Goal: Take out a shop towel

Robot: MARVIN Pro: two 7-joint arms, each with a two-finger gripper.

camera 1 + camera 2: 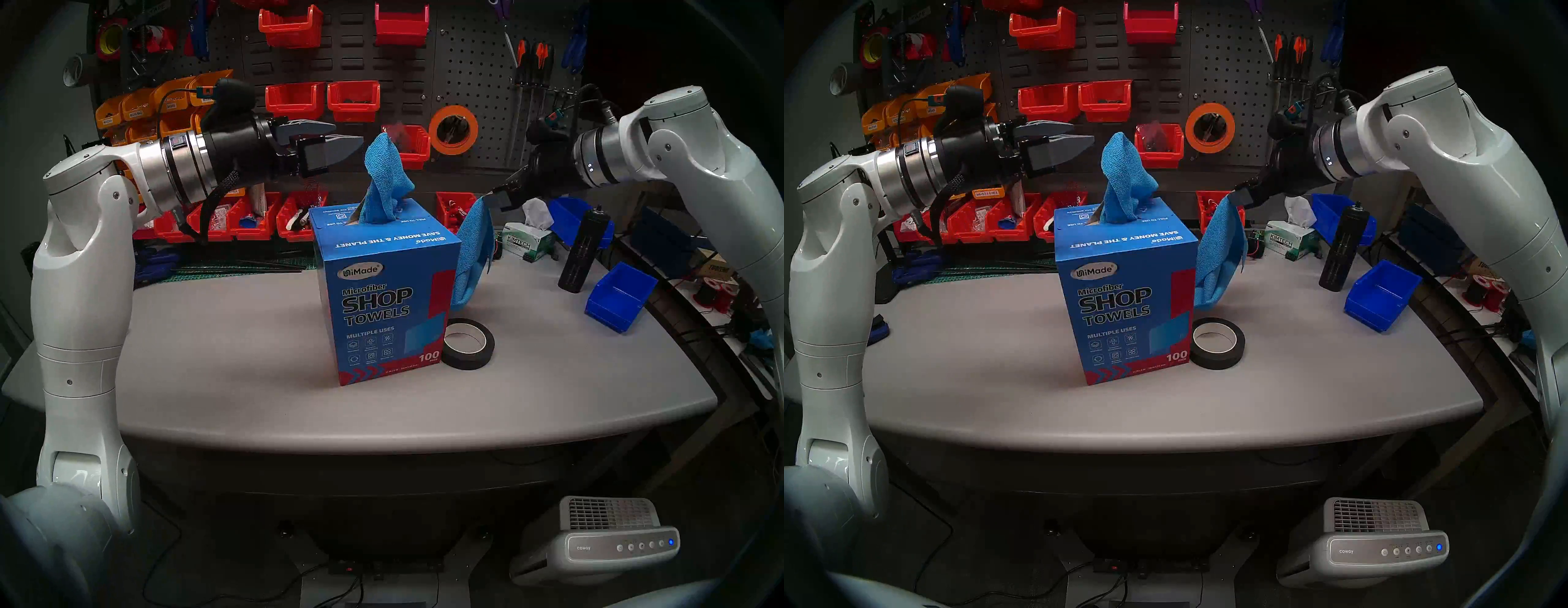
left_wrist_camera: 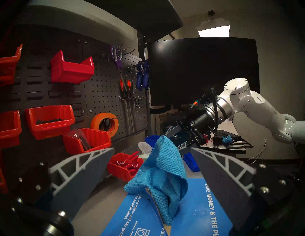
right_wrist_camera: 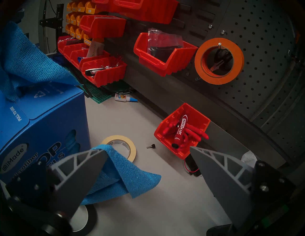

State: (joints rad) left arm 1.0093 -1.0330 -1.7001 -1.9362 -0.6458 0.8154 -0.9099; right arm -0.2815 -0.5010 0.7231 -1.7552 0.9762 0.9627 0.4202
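Where the left gripper (image 1: pixel 348 133) reaches in level from the left, its two grey fingers stand spread with nothing between them, and their tips stop just short of a blue towel tuft (image 1: pixel 384 182) that stands crumpled out of the slot in the top of the blue SHOP TOWELS carton (image 1: pixel 382 305). From the left wrist view this tuft rises in the gap between the fingers but beyond them, touching neither.

Right of the carton hangs the shop towel (image 1: pixel 473 250), fully out of the box. It drapes limp from the right gripper (image 3: pixel 148 149) down along the carton's right side, its lower end hanging free above the grey table (image 1: pixel 254 361) near a black tape roll (image 1: pixel 469 343). The right gripper slants down toward the carton with its jaws wide apart, so it pinches nothing. The cloth is only caught over the tip of one finger (image 3: pixel 82 169), the one nearer the carton, and trails off below it.

From the head views, the right gripper's fingers are dark and bunched against the background, so their spread shows only in the right wrist view. How the cloth clings to the fingertip is hidden behind the finger itself. The hanging cloth covers part of a beige tape roll (image 3: pixel 118 146), and the carton hides the towel's left edge. Inside the carton nothing can be made out.
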